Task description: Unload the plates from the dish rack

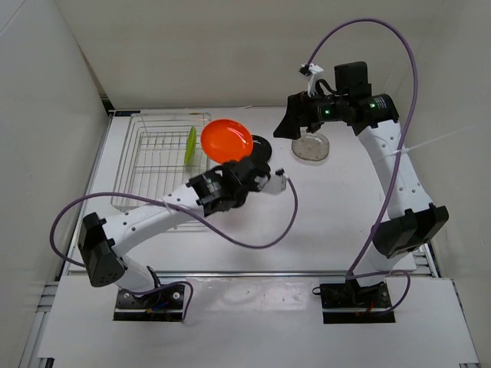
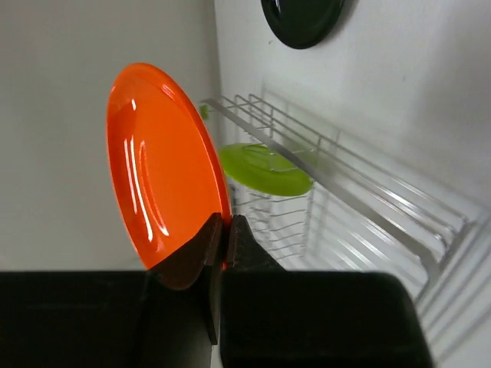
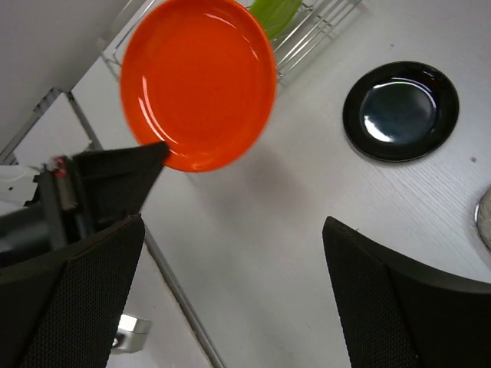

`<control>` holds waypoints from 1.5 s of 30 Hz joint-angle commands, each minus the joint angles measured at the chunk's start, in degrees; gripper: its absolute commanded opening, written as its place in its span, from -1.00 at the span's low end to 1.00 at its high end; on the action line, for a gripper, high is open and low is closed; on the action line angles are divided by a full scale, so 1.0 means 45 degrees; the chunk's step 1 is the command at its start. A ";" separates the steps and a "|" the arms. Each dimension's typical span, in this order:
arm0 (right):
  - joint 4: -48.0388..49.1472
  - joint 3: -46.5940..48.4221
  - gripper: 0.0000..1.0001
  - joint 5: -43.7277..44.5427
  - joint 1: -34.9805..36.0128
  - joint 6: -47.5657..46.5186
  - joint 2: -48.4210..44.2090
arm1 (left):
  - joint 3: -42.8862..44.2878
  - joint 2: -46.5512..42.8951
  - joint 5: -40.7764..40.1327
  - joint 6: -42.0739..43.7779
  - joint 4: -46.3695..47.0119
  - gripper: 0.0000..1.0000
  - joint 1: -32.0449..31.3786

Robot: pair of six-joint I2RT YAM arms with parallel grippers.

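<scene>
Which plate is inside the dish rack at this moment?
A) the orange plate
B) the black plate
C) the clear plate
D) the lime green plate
D: the lime green plate stands on its edge in the dish rack, while the black plate and the clear plate lie on the table and the orange plate is held by its rim in the left gripper.

4 small round plates total: 1 glossy orange plate, 1 lime green plate, 1 black plate, 1 clear glassy plate. 1 rect. silver wire dish rack.
</scene>
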 commanded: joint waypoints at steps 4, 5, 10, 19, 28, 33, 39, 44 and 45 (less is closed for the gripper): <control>0.0804 -0.0780 1.00 -0.1647 0.0019 0.0445 -0.0705 | -0.1141 -0.1022 -0.3228 0.4510 0.3698 -0.78 -0.2531; 0.0805 -0.0782 1.00 -0.1764 0.0019 0.0445 -0.0705 | -0.1141 -0.0808 -0.3346 0.4511 0.3835 -0.78 -0.2749; 0.0923 -0.1366 0.83 -0.1765 0.0019 0.0561 -0.0705 | -0.0516 -0.0104 -0.3580 0.4355 0.3954 -0.78 -0.3687; 0.1059 -0.1368 -0.46 -0.2019 0.0019 0.0562 -0.0705 | -0.0145 0.0445 -0.3581 0.3907 0.3973 -0.78 -0.3825; 0.1176 -0.1894 -0.91 -0.2019 0.0019 0.0679 -0.0822 | 0.0538 0.0816 -0.3464 0.2834 0.2764 -0.78 -0.3825; 0.1292 -0.2012 -1.00 -0.1726 0.0019 0.0679 -0.0822 | 0.0773 0.1089 -0.3347 0.2286 0.2196 -0.78 -0.3825; 0.1741 -0.1703 -1.00 -0.0266 0.0019 0.1418 -0.0260 | 0.2274 0.1226 -0.2296 0.0726 -0.1697 1.00 -0.3397; 0.2192 0.0152 -1.00 0.1886 -0.0877 0.2535 0.2255 | 0.1929 0.0839 -0.0594 -0.0819 -0.6043 1.00 -0.2421; 0.2327 0.0581 -1.00 0.2197 -0.0995 0.2902 0.2612 | 0.1926 0.0681 -0.0593 -0.0937 -0.6046 1.00 -0.2071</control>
